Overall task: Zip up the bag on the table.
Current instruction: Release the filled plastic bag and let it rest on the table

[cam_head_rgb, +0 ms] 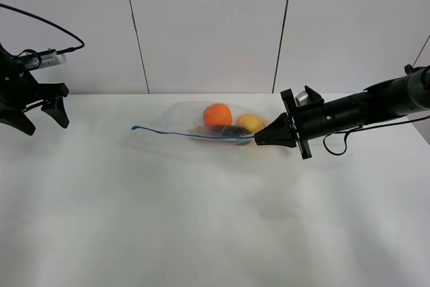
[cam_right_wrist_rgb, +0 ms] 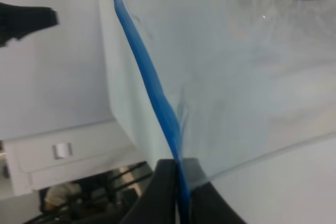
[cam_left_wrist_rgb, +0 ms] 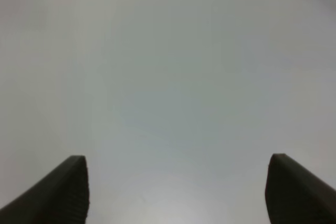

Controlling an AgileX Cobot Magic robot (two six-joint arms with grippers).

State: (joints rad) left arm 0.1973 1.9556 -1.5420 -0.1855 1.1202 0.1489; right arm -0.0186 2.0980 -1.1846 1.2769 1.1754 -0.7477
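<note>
Bag (cam_head_rgb: pixel 205 128): mid-table (cam_head_rgb: pixel 201 233), far side. Right gripper (cam_head_rgb: pixel 259 138) pinches the zip strip (cam_right_wrist_rgb: pixel 152 85) at its right end. Left gripper (cam_head_rgb: pixel 41 113) open, empty, far left. Risk: unanchored bag drags along; strip slips out.

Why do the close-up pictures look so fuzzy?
The left wrist view shows only blurry pale table between dark fingertips; the right wrist view sits so close that the bag smears, its blue zipper strip soft; the exterior high view stays sharp.
</note>
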